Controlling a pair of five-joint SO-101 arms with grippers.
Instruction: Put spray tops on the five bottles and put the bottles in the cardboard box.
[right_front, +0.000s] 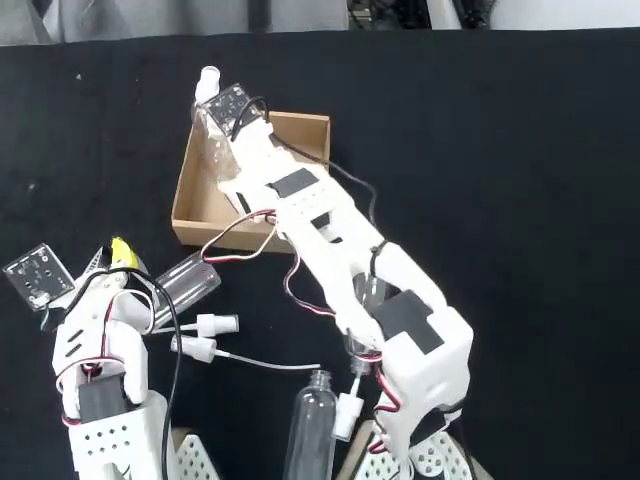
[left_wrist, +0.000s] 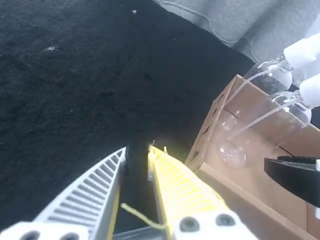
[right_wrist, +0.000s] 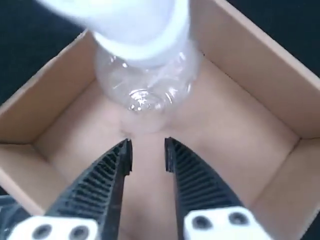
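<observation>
**Inside the box.** The cardboard box (right_front: 215, 234) sits open on the black table (right_front: 500, 200). Two bottles with spray tops fitted are inside it. The first capped bottle (left_wrist: 270, 75) and the second capped bottle (left_wrist: 292, 112) lean side by side against one box wall at a corner. Their white tops rise above the rim and their dip tubes show through the clear plastic.

**Right arm.** The right gripper (right_wrist: 147, 147) hangs over the box interior. Its jaws are apart with nothing between them. The fingertips are just short of a capped bottle (right_wrist: 145, 85); which of the two it is cannot be told.

**Outside the box, on the side toward the arm bases.**
- An uncapped bottle (right_front: 188, 280) lies on its side near the box's front wall.
- Farther from the box lie two loose spray tops. The nearer spray top (right_front: 217, 324) and the farther spray top (right_front: 197, 348) are close together, and the farther one has a long tube trailing across the table.
- Well apart from the box, beside the right arm's base, are another open bottle (right_front: 310, 430) and a third spray top (right_front: 345, 412), just beside each other.

**Left arm.** The left gripper (right_front: 115, 255) is outside the box, near its front corner and just beside the lying bottle. Its jaws are slightly apart and hold nothing.
</observation>
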